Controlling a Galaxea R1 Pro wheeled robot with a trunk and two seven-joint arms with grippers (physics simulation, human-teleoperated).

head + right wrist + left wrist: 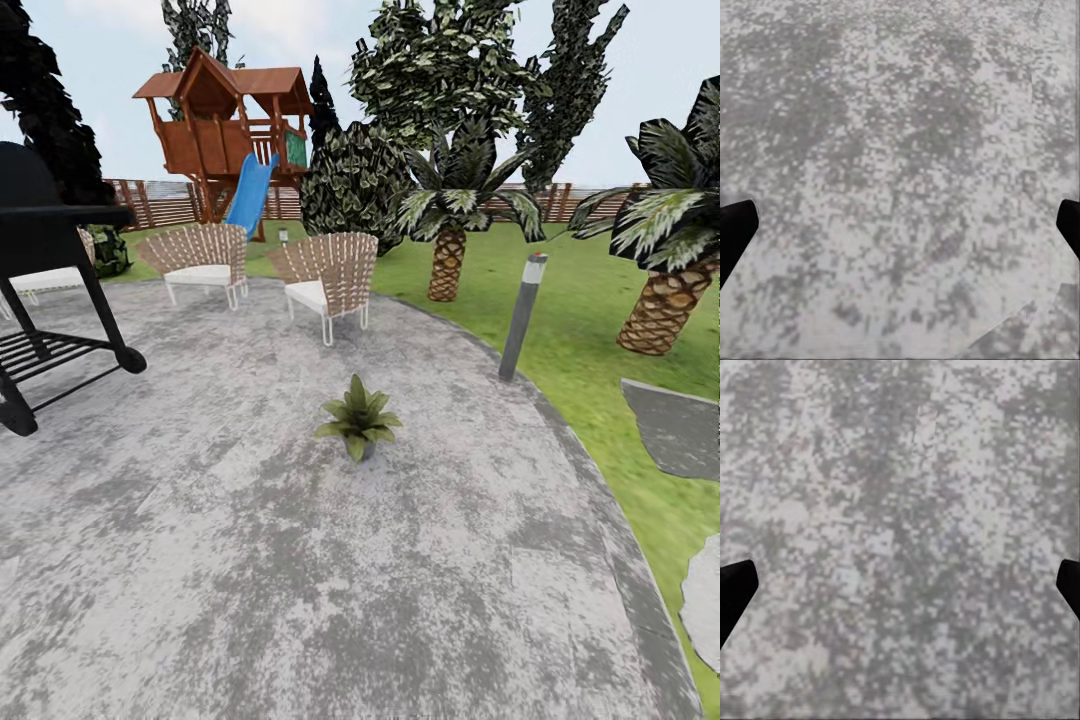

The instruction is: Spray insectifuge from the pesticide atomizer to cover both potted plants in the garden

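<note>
You have one potted plant sitting on the stone patio right in front of you, but you cannot see the spray bottle here, so you have nothing to spray with yet. If you roll straight ahead you could bump the little plant and tip it, or clip the grey lamp post off to the right. Your left tool and right tool are both spread wide, holding nothing, just hanging over bare stone.

one potted plant, three chairs, two palms
</note>
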